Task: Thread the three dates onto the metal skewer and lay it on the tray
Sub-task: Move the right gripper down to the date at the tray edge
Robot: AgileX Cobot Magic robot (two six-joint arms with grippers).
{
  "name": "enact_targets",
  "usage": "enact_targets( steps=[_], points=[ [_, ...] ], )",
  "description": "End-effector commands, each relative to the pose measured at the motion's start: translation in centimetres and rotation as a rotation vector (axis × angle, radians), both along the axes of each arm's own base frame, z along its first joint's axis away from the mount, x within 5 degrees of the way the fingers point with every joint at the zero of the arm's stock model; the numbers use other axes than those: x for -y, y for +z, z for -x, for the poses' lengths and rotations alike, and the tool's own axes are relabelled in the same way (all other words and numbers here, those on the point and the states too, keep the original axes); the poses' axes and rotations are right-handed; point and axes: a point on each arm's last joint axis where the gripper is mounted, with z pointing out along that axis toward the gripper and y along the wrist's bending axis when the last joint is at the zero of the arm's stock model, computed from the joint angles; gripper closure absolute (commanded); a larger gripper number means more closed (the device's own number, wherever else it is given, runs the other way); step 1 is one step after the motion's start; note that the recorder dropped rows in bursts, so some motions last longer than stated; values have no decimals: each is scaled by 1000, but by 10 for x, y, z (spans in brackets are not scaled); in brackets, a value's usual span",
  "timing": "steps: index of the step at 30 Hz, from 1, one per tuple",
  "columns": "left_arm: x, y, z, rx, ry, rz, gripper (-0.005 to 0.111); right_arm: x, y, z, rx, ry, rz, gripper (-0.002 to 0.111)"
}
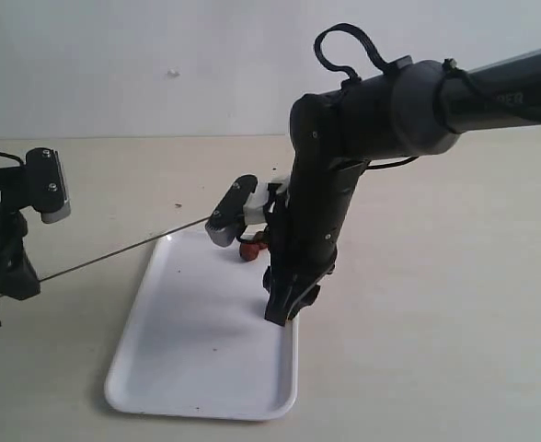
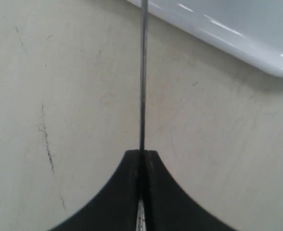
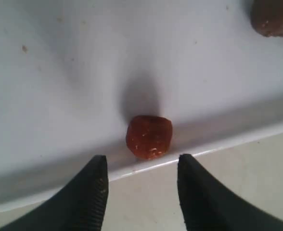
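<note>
My left gripper is shut on the thin metal skewer, which runs from its jaws toward the white tray. From the exterior, the skewer slants from the left gripper up to the tray's far end. My right gripper is open and hovers over the tray's rim. A reddish-brown date lies inside that rim, just beyond the fingertips. A second date lies farther in. Two dates show below the right wrist camera. Part of a third date is visible.
The tray lies on a beige table, its long side running away from the camera. The right arm comes down from the upper right and hides part of the tray's right edge. Small specks mark the tabletop.
</note>
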Motion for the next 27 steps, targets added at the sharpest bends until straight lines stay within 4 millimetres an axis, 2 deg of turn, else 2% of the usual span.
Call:
enact_targets(
  steps=[1, 5, 11, 19, 24, 27],
  points=[
    [-1, -2, 0, 7, -2, -11, 107, -2, 2, -3, 31, 0, -8, 62],
    [-8, -5, -3, 15, -16, -90, 107, -2, 2, -3, 28, 9, -5, 62],
    [-28, -10, -9, 11, 130, -102, 107, -2, 2, -1, 11, 8, -2, 62],
    [-27, -10, -9, 14, 97, -103, 107, -3, 2, -1, 16, 22, -15, 62],
    [-27, -10, -9, 14, 97, -103, 107, -4, 2, -4, 45, 40, -24, 54],
    [-27, -10, -9, 14, 97, -103, 107, -5, 2, -5, 59, 49, -28, 54]
  ],
)
